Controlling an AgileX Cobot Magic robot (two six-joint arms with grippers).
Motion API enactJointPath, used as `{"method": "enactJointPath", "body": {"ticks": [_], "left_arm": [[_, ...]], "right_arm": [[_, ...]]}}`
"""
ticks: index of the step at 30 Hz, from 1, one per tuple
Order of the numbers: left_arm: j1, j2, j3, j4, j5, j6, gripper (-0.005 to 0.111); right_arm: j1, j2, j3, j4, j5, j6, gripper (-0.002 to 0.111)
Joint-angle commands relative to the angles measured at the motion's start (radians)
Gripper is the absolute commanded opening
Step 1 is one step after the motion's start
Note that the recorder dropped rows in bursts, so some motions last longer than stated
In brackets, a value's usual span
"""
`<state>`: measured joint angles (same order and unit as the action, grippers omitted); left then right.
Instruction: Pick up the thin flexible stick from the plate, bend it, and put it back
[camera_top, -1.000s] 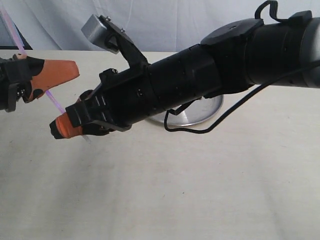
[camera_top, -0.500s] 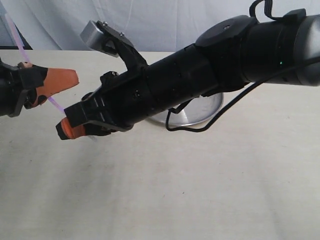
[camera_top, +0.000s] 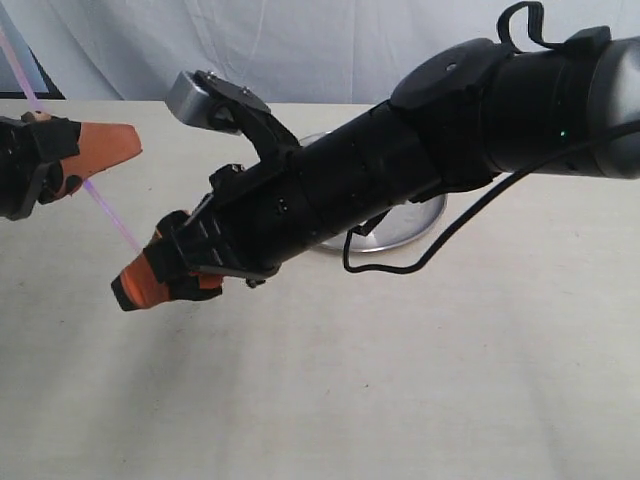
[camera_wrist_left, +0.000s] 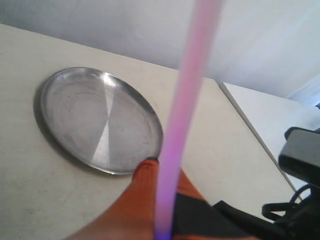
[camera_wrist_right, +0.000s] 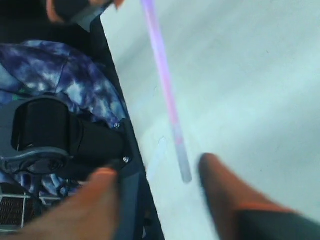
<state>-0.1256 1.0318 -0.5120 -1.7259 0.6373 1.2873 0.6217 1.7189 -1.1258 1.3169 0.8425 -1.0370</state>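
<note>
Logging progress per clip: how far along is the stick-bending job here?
Done: the thin flexible stick is off the plate, which lies bare. In hand: the left end effector grips the stick in the air; the right end effector is open around its pale end. Left: close, bend the straight-looking stick, return it.

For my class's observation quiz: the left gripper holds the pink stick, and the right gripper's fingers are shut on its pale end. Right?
No: the left gripper holds the stick, but the fingers of the right gripper are open around its pale end, as the right wrist view shows.
</note>
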Motion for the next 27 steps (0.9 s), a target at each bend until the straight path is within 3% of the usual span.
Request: {"method": "enactJointPath", "body": {"ticks": [1,9,14,19,23,27], "left_arm": [[-0.032,0.000,-0.003,-0.019,0.025,0.008,0.000],[-0.105,0.000,-0.003,-0.019,0.040,0.006,0.000],[-0.144,0.000,-0.003,-0.019,0.079,0.006,0.000],[-0.149,0.000,-0.003,-0.019,0.088,0.006,0.000],[-0.149,0.000,-0.003,-0.019,0.076,0.006,0.007],[-0.149,0.000,-0.003,-0.001,0.046,0.006,0.034]], "right_arm": [[-0.002,-0.003,0.003,0.030,-0.031,0.001,0.077],[-0.002,-0.003,0.003,0.064,-0.070,0.001,0.054],[-0.002,-0.001,0.003,0.118,-0.071,-0.017,0.046],[-0.002,-0.001,0.003,0.123,-0.062,-0.033,-0.001],[-0.002,-0.001,0.003,0.123,-0.065,-0.037,0.000],[-0.002,-0.001,0.003,0.123,-0.107,-0.037,0.000]]}}
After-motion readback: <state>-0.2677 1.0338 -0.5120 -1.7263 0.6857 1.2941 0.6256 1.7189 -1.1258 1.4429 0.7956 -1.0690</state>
